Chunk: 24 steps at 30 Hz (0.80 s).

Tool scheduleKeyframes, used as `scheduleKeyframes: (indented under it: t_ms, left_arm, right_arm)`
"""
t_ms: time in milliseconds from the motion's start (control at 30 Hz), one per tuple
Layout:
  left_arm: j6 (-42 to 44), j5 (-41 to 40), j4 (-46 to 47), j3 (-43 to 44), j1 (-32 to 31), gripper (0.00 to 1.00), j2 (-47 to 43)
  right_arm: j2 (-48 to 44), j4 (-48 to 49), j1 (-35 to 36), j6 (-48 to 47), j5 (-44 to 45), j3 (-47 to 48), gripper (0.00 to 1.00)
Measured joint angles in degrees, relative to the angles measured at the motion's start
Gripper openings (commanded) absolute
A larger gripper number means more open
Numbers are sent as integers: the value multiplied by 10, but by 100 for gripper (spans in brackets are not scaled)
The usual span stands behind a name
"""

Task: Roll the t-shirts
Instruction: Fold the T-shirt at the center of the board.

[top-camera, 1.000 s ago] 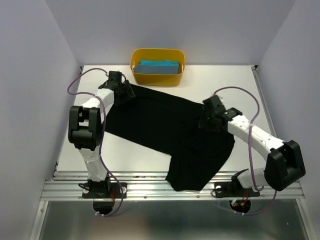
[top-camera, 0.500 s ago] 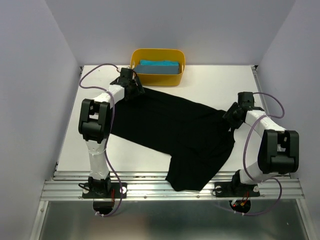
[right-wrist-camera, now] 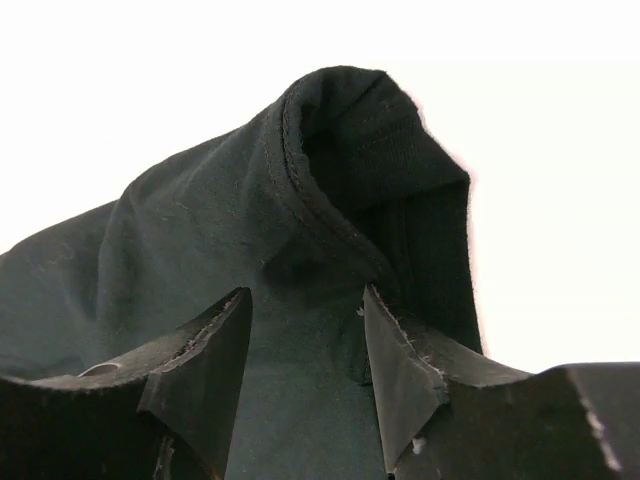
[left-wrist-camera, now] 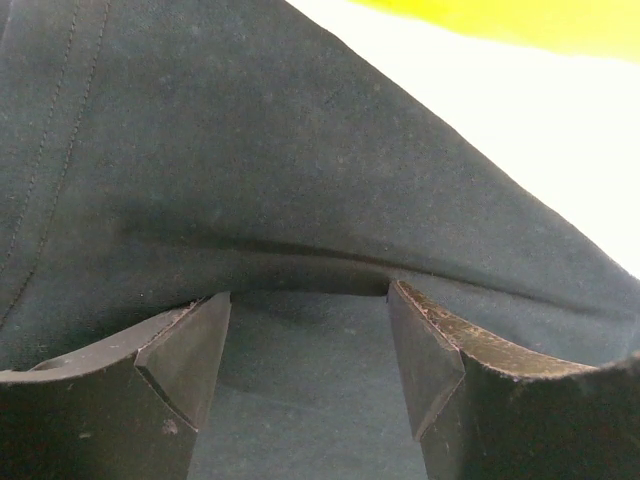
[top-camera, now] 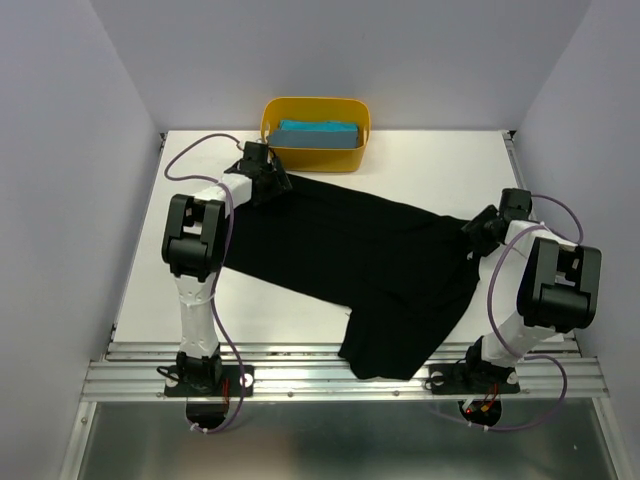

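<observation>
The black t-shirt (top-camera: 350, 260) lies spread across the table, its lower end hanging over the front edge. My left gripper (top-camera: 275, 183) is at its far left corner, jaws apart, with cloth between the fingers and a ridge of cloth just ahead of the tips (left-wrist-camera: 310, 295). My right gripper (top-camera: 478, 228) is at the shirt's right corner, jaws apart over the cloth, and a hemmed edge is humped up just ahead of the tips (right-wrist-camera: 305, 292). The teal-blue t-shirt (top-camera: 318, 133) lies folded in the yellow tub.
The yellow tub (top-camera: 315, 160) stands at the back centre, close to my left gripper; its yellow wall shows at the top of the left wrist view (left-wrist-camera: 520, 20). White table (top-camera: 440, 170) shows behind the shirt. A metal rail (top-camera: 300, 375) runs along the front edge.
My right gripper has moved right towards the table's edge and the shirt's right corner has stretched out with it. My left gripper has moved right along the back corner. The hanging end shifted slightly right.
</observation>
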Motion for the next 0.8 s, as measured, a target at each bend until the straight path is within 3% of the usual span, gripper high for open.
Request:
scheduleKeyframes:
  t_ms: [367, 800]
  left_arm:
    - [-2, 2, 52, -64, 0, 76, -33]
    - [19, -38, -25, -85, 7, 76, -125]
  right_arm:
    - [-2, 13, -10, -10, -2, -4, 58]
    - [-62, -35, -16, -31, -21, 12, 67]
